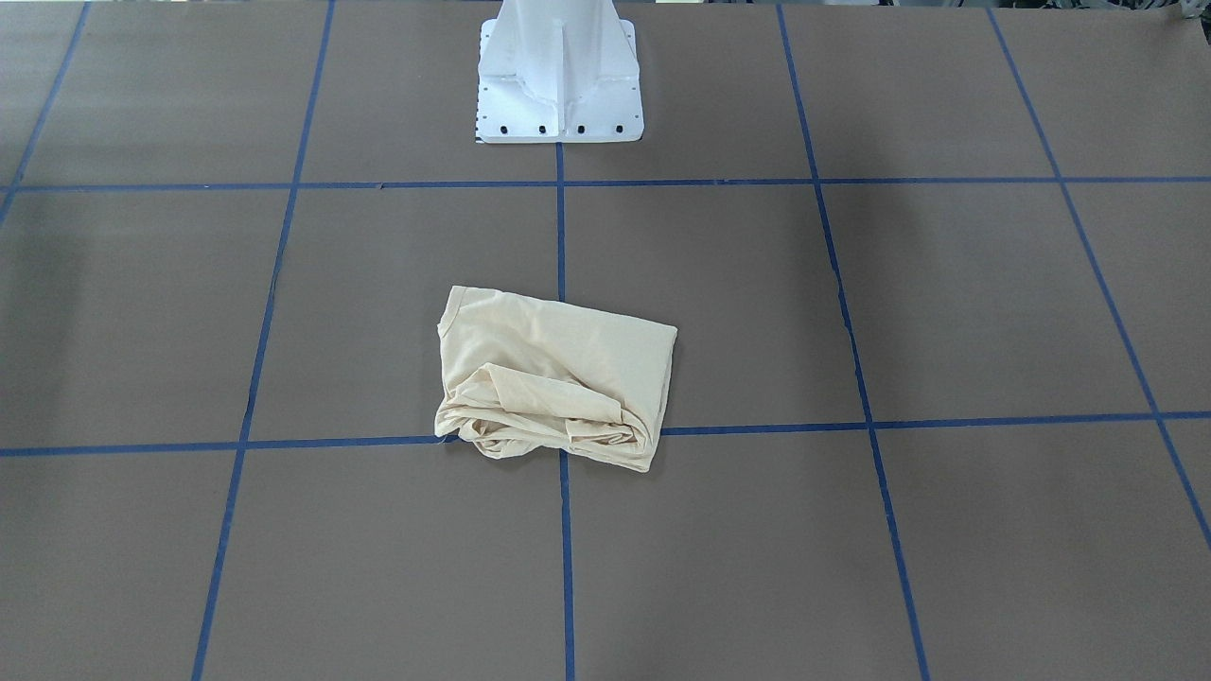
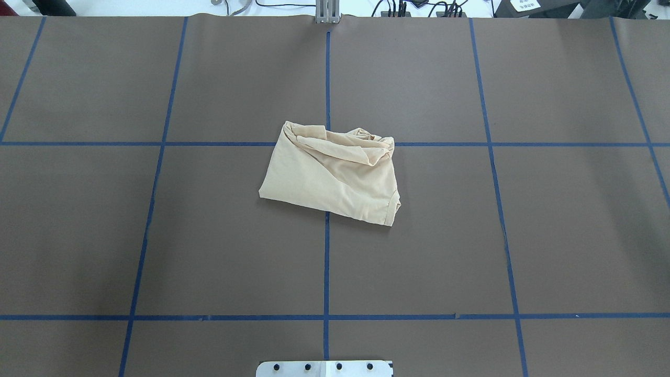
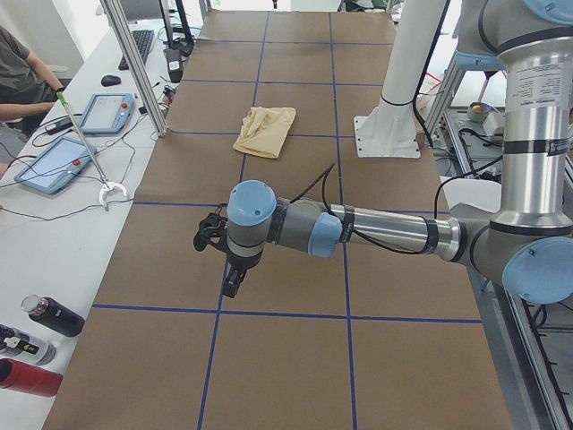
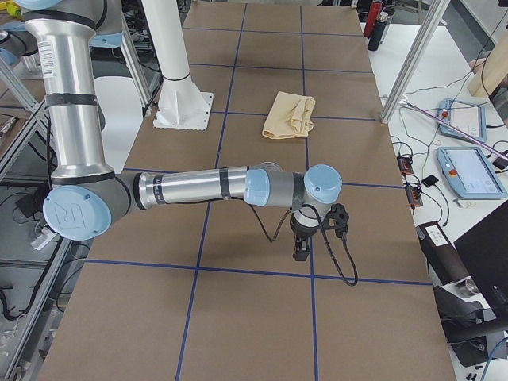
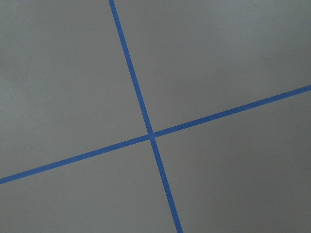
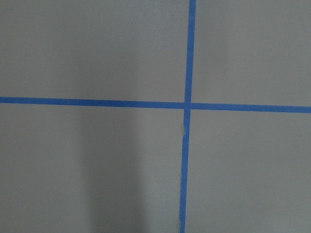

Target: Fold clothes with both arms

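The cream-yellow T-shirt (image 1: 558, 378) lies as a folded, rumpled bundle at the middle of the brown table; it also shows in the overhead view (image 2: 335, 175) and in both side views (image 3: 266, 131) (image 4: 290, 115). Its print and neck label are hidden. My left gripper (image 3: 231, 282) shows only in the exterior left view, hanging over bare table far from the shirt. My right gripper (image 4: 302, 248) shows only in the exterior right view, also far from the shirt. I cannot tell whether either is open or shut. Both wrist views show only the table cover and crossing blue tape.
The white pedestal base (image 1: 560, 85) stands at the robot's side of the table. Blue tape lines (image 2: 326, 262) grid the brown cover. Beyond the table's far edge are tablets (image 3: 54, 166) (image 4: 470, 171), bottles (image 3: 49, 315), a metal post (image 3: 134, 67) and a seated person (image 3: 22, 76).
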Controlling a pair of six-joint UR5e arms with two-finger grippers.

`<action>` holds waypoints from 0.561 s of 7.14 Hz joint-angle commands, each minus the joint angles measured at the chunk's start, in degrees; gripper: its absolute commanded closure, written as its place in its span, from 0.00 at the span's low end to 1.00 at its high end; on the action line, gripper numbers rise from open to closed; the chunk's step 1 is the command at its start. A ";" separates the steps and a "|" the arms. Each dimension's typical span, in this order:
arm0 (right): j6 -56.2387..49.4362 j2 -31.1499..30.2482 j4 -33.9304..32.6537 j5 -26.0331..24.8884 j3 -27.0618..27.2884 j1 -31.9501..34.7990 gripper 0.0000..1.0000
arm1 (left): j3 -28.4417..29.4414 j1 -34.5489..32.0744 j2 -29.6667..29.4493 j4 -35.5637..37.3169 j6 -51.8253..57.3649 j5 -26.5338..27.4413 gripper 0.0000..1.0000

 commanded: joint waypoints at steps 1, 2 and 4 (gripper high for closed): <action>0.00 0.04 -0.05 0.10 -0.01 0.00 0.00 | 0.61 -0.04 0.37 0.03 0.00 0.03 0.00; 0.00 -0.04 -0.05 0.28 -0.18 0.00 0.00 | 0.70 -0.04 0.37 0.03 0.00 -0.05 0.00; 0.08 0.04 -0.05 0.37 -0.19 0.00 0.00 | 0.70 -0.04 0.37 0.03 -0.08 0.03 0.00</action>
